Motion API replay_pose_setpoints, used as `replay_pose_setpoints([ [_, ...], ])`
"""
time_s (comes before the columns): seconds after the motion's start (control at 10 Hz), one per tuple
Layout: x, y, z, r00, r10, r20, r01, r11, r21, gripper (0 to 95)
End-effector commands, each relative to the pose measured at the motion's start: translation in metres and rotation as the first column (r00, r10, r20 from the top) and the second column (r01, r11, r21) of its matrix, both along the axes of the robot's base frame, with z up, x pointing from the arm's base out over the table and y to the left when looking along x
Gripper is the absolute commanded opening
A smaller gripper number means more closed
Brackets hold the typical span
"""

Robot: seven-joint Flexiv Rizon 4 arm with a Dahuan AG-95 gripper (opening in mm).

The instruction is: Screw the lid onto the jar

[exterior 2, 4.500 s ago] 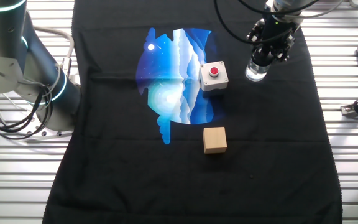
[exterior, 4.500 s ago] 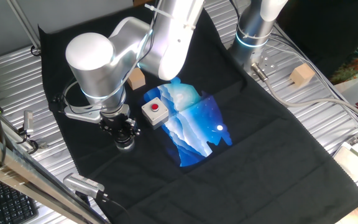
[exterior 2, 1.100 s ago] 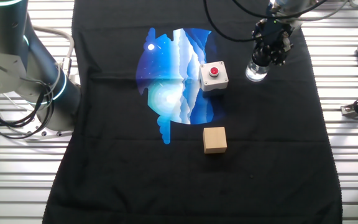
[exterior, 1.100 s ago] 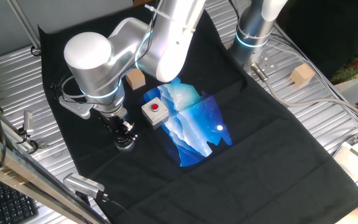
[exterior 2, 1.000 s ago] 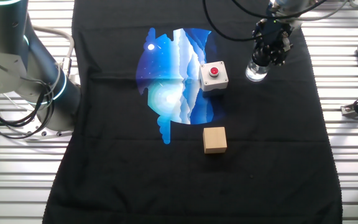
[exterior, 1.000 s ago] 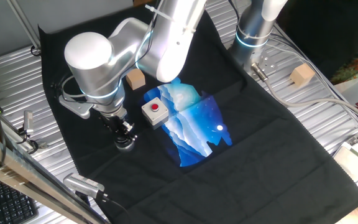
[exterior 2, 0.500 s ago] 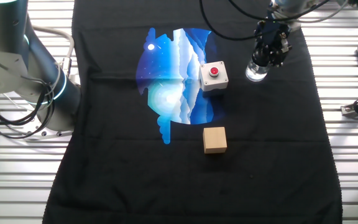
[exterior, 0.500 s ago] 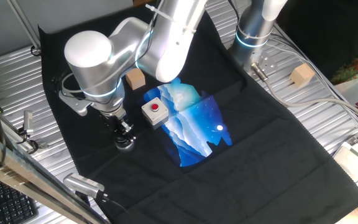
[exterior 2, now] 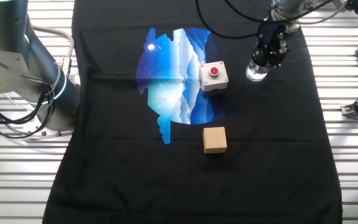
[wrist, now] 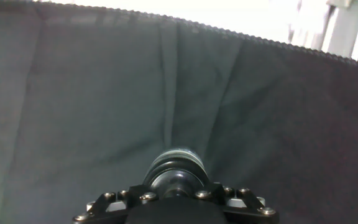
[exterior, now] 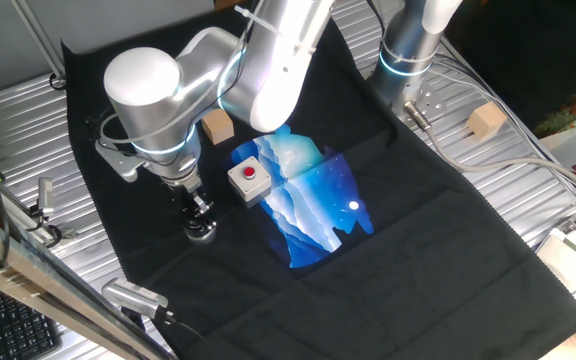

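One gripper (exterior 2: pixel 270 55) stands over the jar (exterior 2: pixel 256 73), pointing straight down, its black fingers closed around the black lid (wrist: pixel 176 169) that sits on the jar's top. In the hand view the lid shows just beyond the finger mounts as a dark round cap with a pale, blurred rim (the jar body beneath it is hidden there). In one fixed view the gripper (exterior: pixel 197 211) hangs below the big silver wrist joint, with the jar (exterior: pixel 201 233) directly under its tip, upright on the black cloth (exterior: pixel 448 230).

Just beside the gripper, toward the middle of the cloth, is the white box with a red button (exterior 2: pixel 213 76); it rests at the edge of a blue-and-white printed patch (exterior 2: pixel 173 68). Farther from the gripper, past the button box and toward the near edge in the other fixed view, lies a tan wooden cube (exterior 2: pixel 215 139). A second wooden cube (exterior: pixel 486 121) sits well apart, off the cloth on the ribbed metal table (exterior: pixel 528 190).
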State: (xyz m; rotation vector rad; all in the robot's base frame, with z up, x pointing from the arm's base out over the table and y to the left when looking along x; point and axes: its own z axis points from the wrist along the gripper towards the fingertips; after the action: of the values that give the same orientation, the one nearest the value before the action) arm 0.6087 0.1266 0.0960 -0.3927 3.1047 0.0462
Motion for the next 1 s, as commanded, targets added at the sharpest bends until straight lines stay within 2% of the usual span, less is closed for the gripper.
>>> replay_pose_setpoints([
  [0.1,0.0000,-0.0002,0.0003,0.998,-0.067,-0.001,0.067,0.998,0.013,0.0],
  [0.4,0.0002,-0.0006,0.0003,0.991,-0.133,0.008,0.134,0.991,-0.008,0.0],
  [1.0,0.0008,-0.0044,0.0006,0.963,-0.269,0.013,0.269,0.963,0.001,0.0],
])
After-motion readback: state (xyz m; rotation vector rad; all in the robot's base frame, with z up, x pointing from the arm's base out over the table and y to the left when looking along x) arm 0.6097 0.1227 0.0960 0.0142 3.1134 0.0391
